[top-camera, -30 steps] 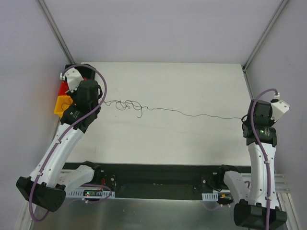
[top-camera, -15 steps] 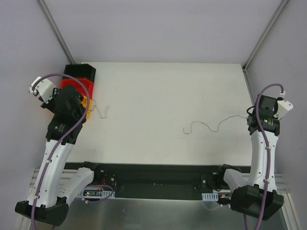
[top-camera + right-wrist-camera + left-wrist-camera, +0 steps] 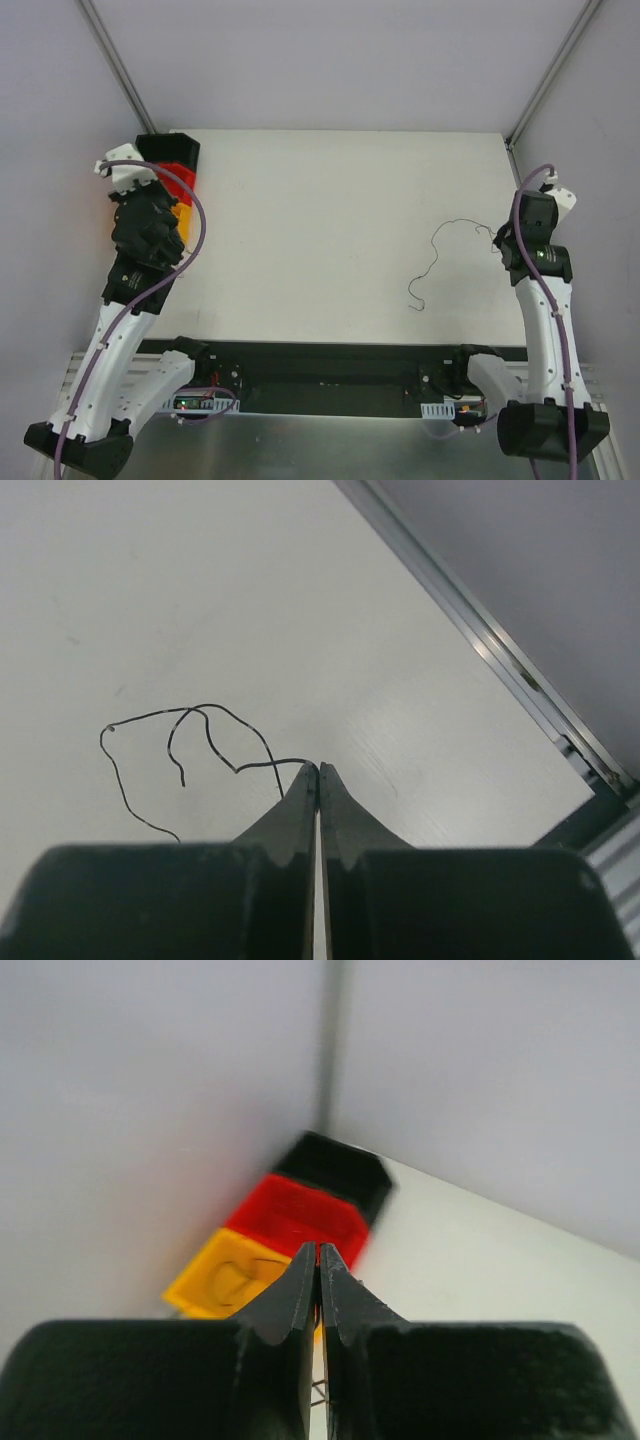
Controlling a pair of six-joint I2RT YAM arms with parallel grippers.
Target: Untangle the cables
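A flat white table surface fills most of the scene. At its far-left corner three plastic pieces lie in a row along the left edge, touching one another: a black one farthest back, a red one in the middle and a yellow one nearest. Pale grey walls close in the far side and both flanks, with a slanted aluminium strut at the far-left corner and another at the far-right. A black strip runs along the near edge.

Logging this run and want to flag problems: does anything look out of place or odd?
Nothing damaged or spilled. One thin dark cable trails in loose curls across the table on its right side, its end pinched in the shut right claw. The left claw is shut too.
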